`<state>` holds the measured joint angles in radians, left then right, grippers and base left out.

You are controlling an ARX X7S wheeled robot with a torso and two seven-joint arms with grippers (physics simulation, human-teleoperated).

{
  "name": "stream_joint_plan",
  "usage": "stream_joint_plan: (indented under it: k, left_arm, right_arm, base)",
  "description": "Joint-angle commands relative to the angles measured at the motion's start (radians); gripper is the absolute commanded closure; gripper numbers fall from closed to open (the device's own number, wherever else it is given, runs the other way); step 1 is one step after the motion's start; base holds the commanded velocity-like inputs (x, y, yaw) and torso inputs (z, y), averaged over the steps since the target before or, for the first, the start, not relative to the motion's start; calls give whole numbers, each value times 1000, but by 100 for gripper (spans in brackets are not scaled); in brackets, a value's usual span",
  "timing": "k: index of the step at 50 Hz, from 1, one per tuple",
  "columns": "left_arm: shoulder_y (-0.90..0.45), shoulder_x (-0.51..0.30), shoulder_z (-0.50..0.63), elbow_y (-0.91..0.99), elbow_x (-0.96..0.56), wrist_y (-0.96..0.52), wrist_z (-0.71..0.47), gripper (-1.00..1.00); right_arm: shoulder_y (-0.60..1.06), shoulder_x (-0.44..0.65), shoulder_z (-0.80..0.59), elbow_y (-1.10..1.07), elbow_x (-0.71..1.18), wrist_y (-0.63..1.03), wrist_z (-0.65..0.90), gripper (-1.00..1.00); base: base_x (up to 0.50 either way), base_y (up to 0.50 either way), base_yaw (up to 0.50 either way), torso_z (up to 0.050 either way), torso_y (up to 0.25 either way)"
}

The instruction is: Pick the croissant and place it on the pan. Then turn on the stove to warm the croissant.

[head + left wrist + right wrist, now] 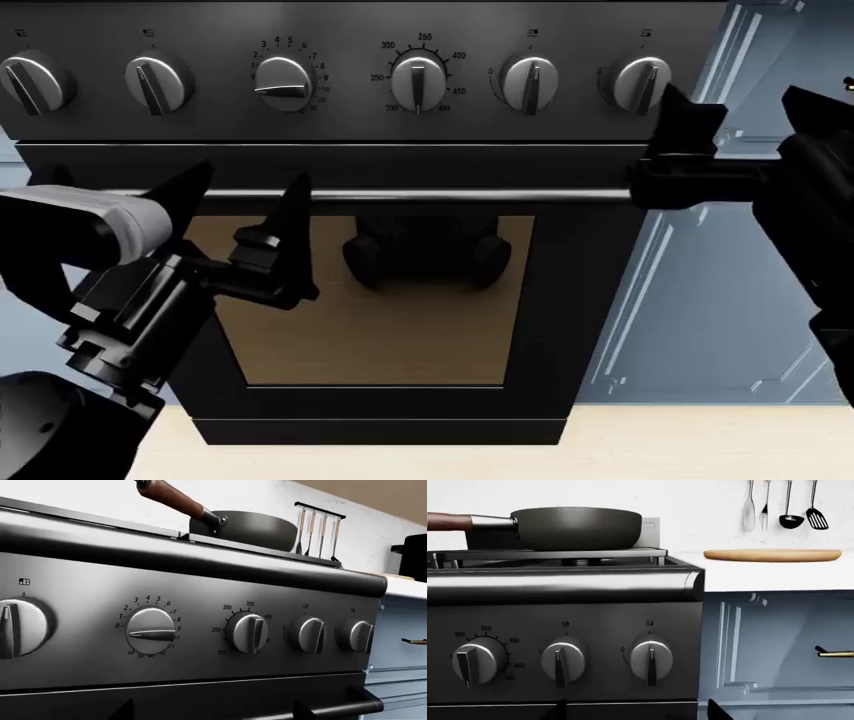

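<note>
The pan [577, 527] sits on the stove [400, 160] grate, well above both your tools. Your left tool [247, 215] hangs wide, empty, before the oven window; your right tool's [741, 130] spread can't be told.

On the stove [400, 120] I read numerals around two knobs: one dial [151, 630] runs 0 to 7, then larger numbers including 60; another [249, 632] marks 200 up to 450
</note>
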<state>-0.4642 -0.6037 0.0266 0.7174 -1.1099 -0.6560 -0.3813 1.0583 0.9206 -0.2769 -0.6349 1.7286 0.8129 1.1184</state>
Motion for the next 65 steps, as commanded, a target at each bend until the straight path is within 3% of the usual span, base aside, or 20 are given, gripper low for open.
stream_joint_plan:
  k: [1, 25, 65]
  left_arm:
    - [17, 3, 3, -7, 21, 13, 3, -100]
    - [39, 17, 8, -20, 37, 42, 19, -100]
    - [59, 6, -4, -54, 53, 73, 41, -100]
  right_arm:
    - [57, 2, -29, 56, 107, 27, 29, -100]
    - [171, -3, -84, 129, 222, 75, 68, -100]
    - [185, -95, -173, 197, 18, 117, -41, -100]
  base:
    - [0, 0, 0, 0, 0]
    - [0, 0, 0, 0, 0]
    - [0, 0, 0, 0, 0]
